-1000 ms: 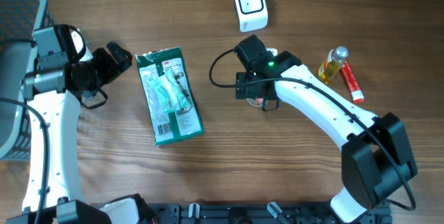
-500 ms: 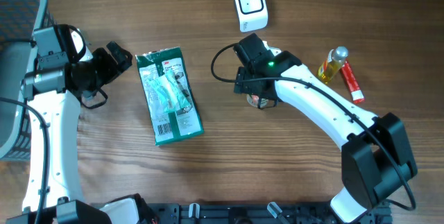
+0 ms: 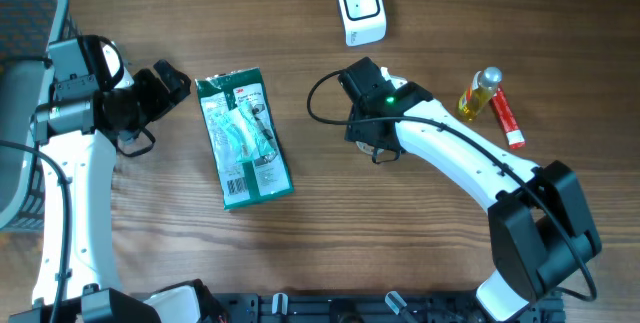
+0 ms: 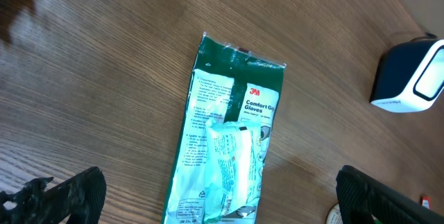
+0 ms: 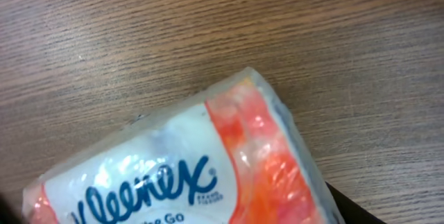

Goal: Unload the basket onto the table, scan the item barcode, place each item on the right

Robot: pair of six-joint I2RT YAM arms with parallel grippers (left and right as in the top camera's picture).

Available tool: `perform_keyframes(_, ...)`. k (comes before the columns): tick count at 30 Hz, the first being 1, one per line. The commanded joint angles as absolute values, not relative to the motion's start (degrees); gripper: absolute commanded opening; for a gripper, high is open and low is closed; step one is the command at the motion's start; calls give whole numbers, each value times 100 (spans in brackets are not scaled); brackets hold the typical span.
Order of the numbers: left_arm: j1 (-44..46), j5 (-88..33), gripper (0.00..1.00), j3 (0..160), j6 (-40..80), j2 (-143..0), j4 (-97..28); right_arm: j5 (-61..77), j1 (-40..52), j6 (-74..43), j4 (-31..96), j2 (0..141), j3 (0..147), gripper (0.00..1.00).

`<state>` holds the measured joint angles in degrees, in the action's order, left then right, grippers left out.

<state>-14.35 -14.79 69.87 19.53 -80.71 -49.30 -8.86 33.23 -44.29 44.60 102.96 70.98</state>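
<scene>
I'm looking down at the table (image 3: 300, 263) – the right gripper (image 3: 372, 145) is hanging over the Kleenex pack (image 5: 173, 161) mid-table, near the scanner (image 3: 361, 8).
The pack's lettering is slanting up to the right and its lower end is cut off. The arm is hiding it from above, but those jaws are gripping it. The left gripper (image 3: 168, 79) is standing wide apart beside the glove packet (image 3: 243, 141).

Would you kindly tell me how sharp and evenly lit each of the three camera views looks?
Overhead view: evenly lit and sharp, with mild sheen on the green plastic glove packet. Left wrist view: the packet's print is legible, but the wooden table blurs darkly at the top-left corner. Right wrist view: the white-and-orange Kleenex tissue pack sits in the lower part of the frame, slightly soft, its wrapper glinting.
</scene>
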Motion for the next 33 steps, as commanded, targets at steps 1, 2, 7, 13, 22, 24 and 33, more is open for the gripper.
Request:
perform_keyframes(1, -1424, -1448, 100, 7035, 1839, -8040, -4912, -888, 3352, -3975, 4532, 10022, 7382, 52)
perform_keyframes(2, -1424, -1448, 100, 7032, 1839, -8040, -4915, -777, 3352, -3750, 4571, 9751, 7435, 49)
perform_keyframes(7, -1424, -1448, 100, 7035, 1839, -8040, -4915, 1826, 2681, -3052, 4748, 8396, 7437, 33)
perform_keyframes(13, -1424, -1448, 100, 7032, 1839, -8040, -4912, 4663, 2027, -2523, 4873, 8265, 7435, 20)
perform_keyframes(22, -1424, -1448, 100, 7032, 1839, -8040, -4915, 4095, 2027, -2397, 5212, 8265, 7435, 22)
perform_keyframes(24, -1424, -1448, 100, 7035, 1839, -8040, -4912, 4095, 2027, -2397, 5212, 8265, 7435, 22)
perform_keyframes(33, -1424, -1448, 100, 7032, 1839, -8040, -4912, 4073, 2027, -2510, 5004, 8265, 7435, 15)
